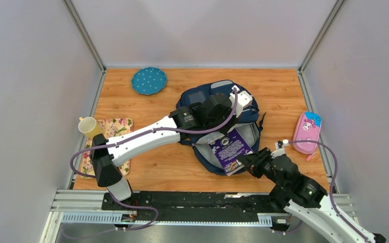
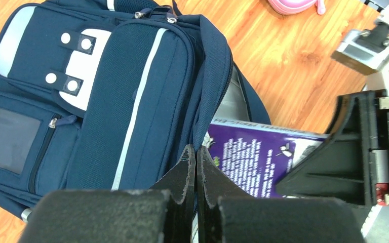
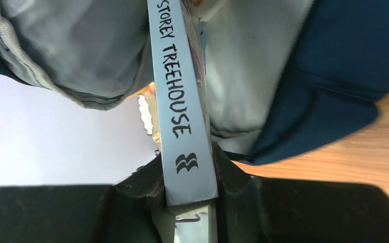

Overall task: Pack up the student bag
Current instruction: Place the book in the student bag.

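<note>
One student bag (image 1: 195,97), navy blue, lies at the centre of the counter (image 1: 283,96), its grey-lined mouth facing 5 o'clock. One purple book (image 1: 230,149) sits partway in that mouth. My right pincer (image 1: 248,163) clamps its near end, where the spine reads "Storey Treehouse". My left pincer (image 2: 196,152) holds up the rim of the bag's opening, both jaws pressed together. One pink pencil case (image 1: 306,132) lies at 3 o'clock, near the counter's edge. One blue dotted round mat (image 1: 149,80) lies at 11 o'clock. One yellow mug (image 1: 89,127) stands at 9 o'clock, at the edge of one floral cloth (image 1: 115,129). The counter is orange-brown wood grain. Plain pale walls (image 1: 197,30) close it in on three sides.
</note>
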You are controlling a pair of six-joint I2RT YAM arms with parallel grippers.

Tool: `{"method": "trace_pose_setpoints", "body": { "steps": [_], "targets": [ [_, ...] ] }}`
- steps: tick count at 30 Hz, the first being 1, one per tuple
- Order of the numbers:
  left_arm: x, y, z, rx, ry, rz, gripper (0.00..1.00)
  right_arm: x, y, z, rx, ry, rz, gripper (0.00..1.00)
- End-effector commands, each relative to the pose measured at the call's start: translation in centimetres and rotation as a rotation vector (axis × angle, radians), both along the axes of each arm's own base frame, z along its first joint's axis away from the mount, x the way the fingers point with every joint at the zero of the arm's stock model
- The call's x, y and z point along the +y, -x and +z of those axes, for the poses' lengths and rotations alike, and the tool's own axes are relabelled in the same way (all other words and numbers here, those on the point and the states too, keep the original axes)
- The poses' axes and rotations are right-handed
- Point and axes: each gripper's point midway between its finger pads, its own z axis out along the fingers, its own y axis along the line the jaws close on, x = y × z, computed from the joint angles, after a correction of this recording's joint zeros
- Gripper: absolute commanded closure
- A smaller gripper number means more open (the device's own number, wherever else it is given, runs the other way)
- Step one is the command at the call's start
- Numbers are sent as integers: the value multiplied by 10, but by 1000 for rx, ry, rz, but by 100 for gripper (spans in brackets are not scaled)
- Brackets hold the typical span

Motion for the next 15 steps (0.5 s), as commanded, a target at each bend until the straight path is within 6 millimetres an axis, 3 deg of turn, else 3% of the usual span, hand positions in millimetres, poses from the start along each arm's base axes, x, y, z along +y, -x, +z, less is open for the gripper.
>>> {"method": "trace_pose_setpoints", "body": {
  "steps": [1, 5, 6, 8, 10, 13, 15],
  "targets": [
    [-1, 5, 80, -97, 224, -19, 100, 40, -18, 87, -167, -303, 51, 100],
    [2, 8, 77, -83, 232, -19, 100, 48, -35, 90, -159, -338, 12, 100],
    [2, 10, 78, -76, 241, -26, 100, 50, -40, 78, -133, -327, -3, 100],
    [3, 13, 79, -71, 260, -31, 100, 46, -53, 72, -99, -370, -64, 100],
    [4, 15, 81, -69, 268, -34, 100, 44, -63, 47, -42, -367, -108, 100],
    [7, 15, 86, -83, 272, -35, 100, 37, -83, 42, -61, -412, -165, 100],
    [9, 18, 93, -86, 288, -45, 100, 28, -98, 50, -116, -423, -203, 100]
  ]
}}
